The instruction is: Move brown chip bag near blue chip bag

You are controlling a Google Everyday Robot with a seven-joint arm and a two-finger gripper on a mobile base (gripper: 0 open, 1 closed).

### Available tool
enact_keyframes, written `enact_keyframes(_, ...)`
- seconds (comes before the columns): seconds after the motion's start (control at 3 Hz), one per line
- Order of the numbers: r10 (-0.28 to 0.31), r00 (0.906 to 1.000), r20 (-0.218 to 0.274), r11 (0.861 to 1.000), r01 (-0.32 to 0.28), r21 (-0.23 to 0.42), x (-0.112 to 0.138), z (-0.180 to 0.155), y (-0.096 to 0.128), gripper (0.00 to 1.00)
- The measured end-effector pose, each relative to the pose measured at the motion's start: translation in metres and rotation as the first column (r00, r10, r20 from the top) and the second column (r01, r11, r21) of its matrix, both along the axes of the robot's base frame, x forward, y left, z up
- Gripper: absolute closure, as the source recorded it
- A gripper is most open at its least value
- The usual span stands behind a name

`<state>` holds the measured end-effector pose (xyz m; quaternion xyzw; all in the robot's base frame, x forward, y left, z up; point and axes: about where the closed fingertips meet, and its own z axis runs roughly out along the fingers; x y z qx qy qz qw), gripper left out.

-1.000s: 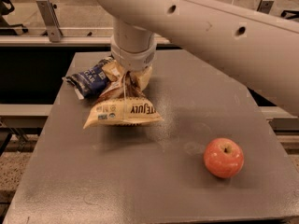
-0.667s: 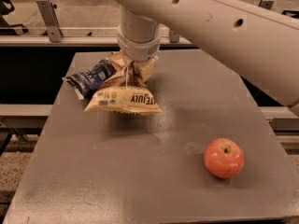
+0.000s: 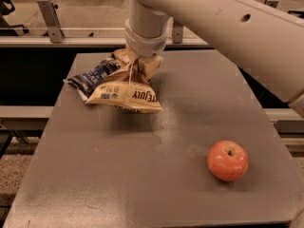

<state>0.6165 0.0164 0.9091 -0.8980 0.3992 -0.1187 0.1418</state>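
M: Brown chip bag (image 3: 126, 96) and gripper (image 3: 139, 66) have shifted toward the far edge since a second ago; apple (image 3: 227, 160) and blue chip bag (image 3: 92, 77) sit where they were.
J: Near to far, what do we see?
M: Apple front right on the grey table (image 3: 118, 184), well apart from both bags. Mid-table, the brown chip bag is tilted, lettering upside down, shadow beneath it.
J: Gripper?
M: Letting go of the bag's crumpled top, right above it, at the end of the white arm (image 3: 228, 18) coming in from the right.
J: Blue one?
M: Lying at far left, the brown bag's left end overlapping it. We can't tell whether they touch. Metal railing (image 3: 57, 37) behind the table.
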Motion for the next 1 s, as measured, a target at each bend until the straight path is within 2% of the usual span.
enact_keyframes(0.33,-0.005,0.9998,-0.019,1.0,0.005,0.001,-0.0024,-0.0031,-0.0091,0.07)
enact_keyframes(0.67,-0.004,0.9998,-0.018,1.0,0.004,0.001,-0.0025,-0.0033,-0.0087,0.0)
enact_keyframes(1.0,-0.004,0.9998,-0.018,1.0,0.004,0.001,-0.0025,-0.0033,-0.0087,0.0)
